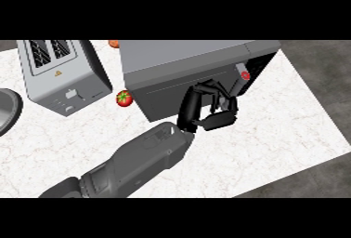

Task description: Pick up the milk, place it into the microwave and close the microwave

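The grey microwave [185,58] stands at the back of the counter. Its dark door [165,95] is swung almost shut, leaving a gap at its right side. Through that gap a bit of the white and red milk carton [243,73] shows inside the microwave. My left hand [218,116] comes in from the lower left and lies against the door's front near its free edge. Its fingers [221,93] are relaxed and hold nothing. My right hand is out of view.
A silver toaster [61,74] stands at the left of the microwave, with a red tomato [123,98] between them. A small orange thing [113,43] peeks out behind. A dark round rim [8,111] shows at the left edge. The counter's edge [322,121] runs down the right.
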